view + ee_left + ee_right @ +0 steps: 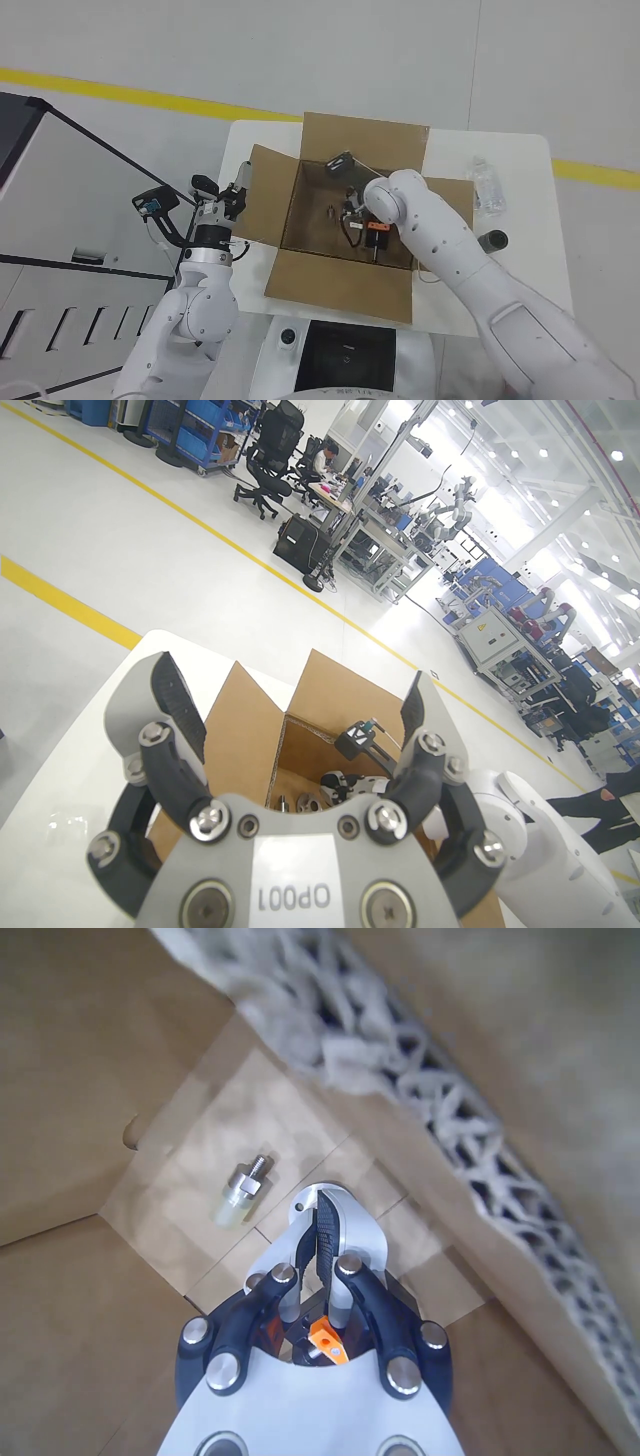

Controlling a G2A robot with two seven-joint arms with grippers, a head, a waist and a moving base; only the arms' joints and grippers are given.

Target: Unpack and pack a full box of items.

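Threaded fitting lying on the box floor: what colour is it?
The fitting is silver metal with a pale translucent end; right wrist view shows it best.

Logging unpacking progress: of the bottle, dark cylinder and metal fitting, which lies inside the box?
The metal fitting, on the box floor by the right pincer; bottle and cylinder lie outside on the table.
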